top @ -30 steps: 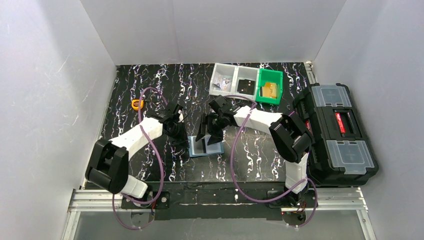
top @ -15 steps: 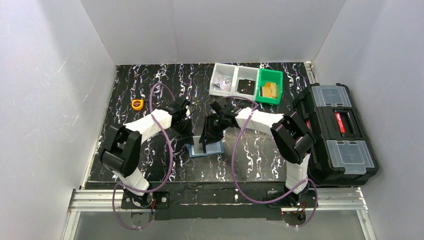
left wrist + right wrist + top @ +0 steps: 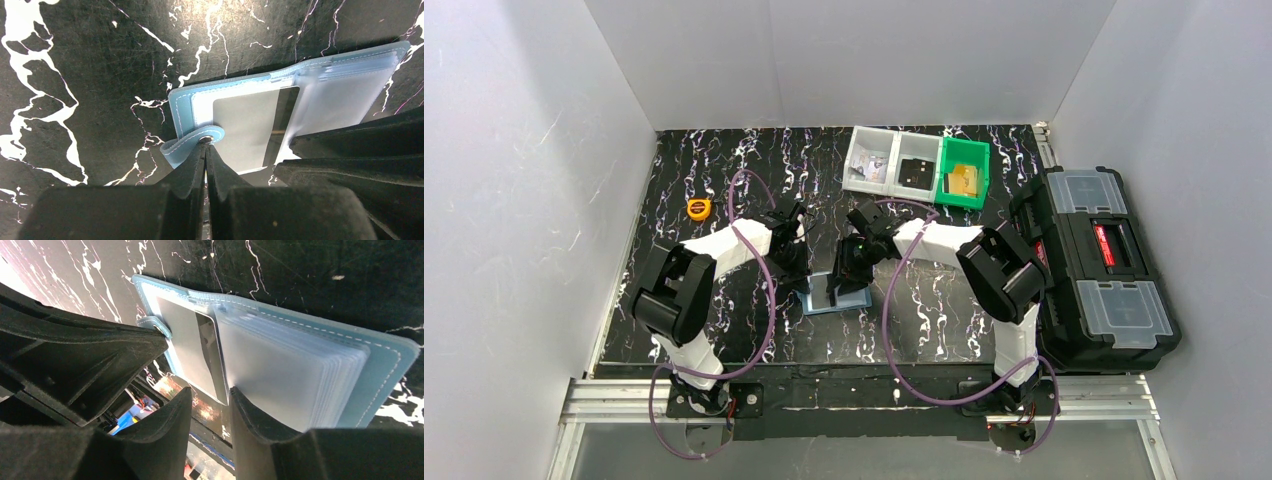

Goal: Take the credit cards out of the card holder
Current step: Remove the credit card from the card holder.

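since a second ago both arms have dropped lower, so both pincers now meet over one card holder [image 3: 856,298], which lies opened flat on the black, white-veined surface, just in front of and between the two arm bases' reach.

left gripper [image 3: 205,150]: its two jaws are pressed together, nipping the small snap tab [image 3: 186,148] that sticks out from the card holder's dusty-blue edge.

right gripper [image 3: 210,402]: its two jaws stand partly apart, with a visible gap between them. they sit at the lower edge of the holder, and the corner of one grey card [image 3: 245,127] reaches the mouth of that gap. whether either finger touches the card cannot be told.

only one card shows, pale grey with one dark stripe along its side, lying in the holder's left half. beside it, on the right half, is a stack of clear plastic sleeves [image 3: 280,370], several layers deep and too fine to count.

at the far side of the table stand one clear bin [image 3: 894,140] with two compartments and, touching its right side, one green bin [image 3: 945,178]. small items lie inside them, too small to name. one orange tape measure [image 3: 698,208] sits well apart to the left. one black toolbox [image 3: 1064,300] with two clear lid panels rests off the table's right edge.
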